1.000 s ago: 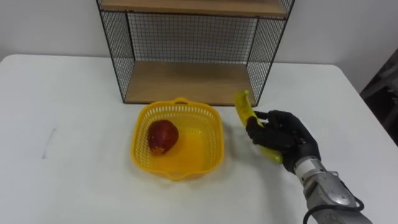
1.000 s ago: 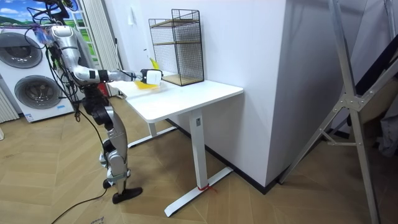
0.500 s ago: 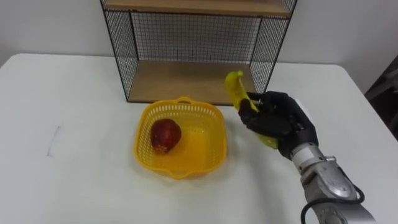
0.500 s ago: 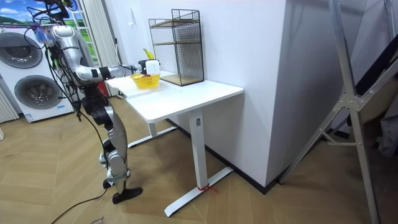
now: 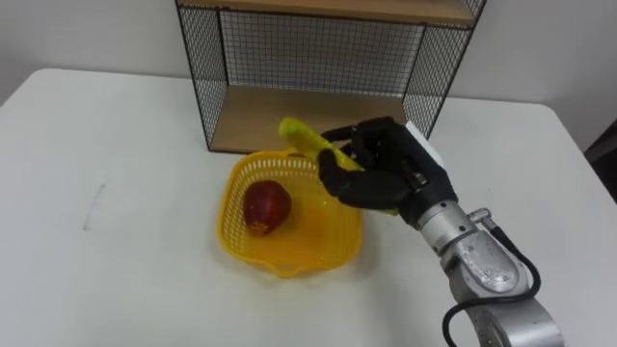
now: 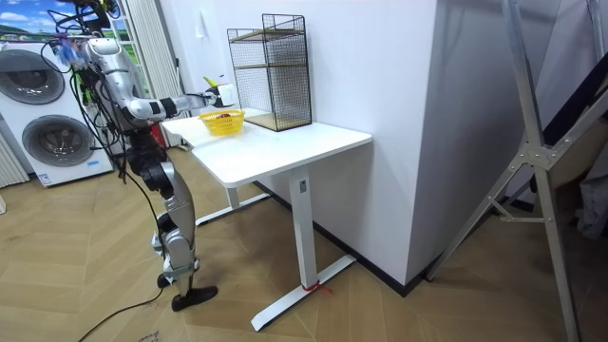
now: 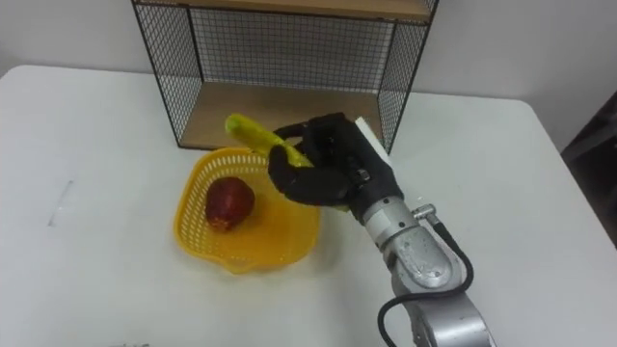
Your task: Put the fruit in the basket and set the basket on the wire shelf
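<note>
While the right hand's (image 5: pixel 386 178) fingers (image 5: pixel 337 185) grip the banana (image 5: pixel 301 135), its long axis slants up-left out of them toward the wire shelf (image 5: pixel 289 120). The basket (image 5: pixel 280 267), holding a red fruit (image 5: pixel 267 207), lies just below-left of them on the counter (image 5: pixel 125 231).

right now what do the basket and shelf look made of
Basket: looks like moulded plastic, glossy yellow; its walls are an even lattice of small holes. Shelf: thin black wire mesh on a dark frame, probably painted metal, matt. Its board: wood or wood-look laminate, pale brown; I cannot tell which.
</note>
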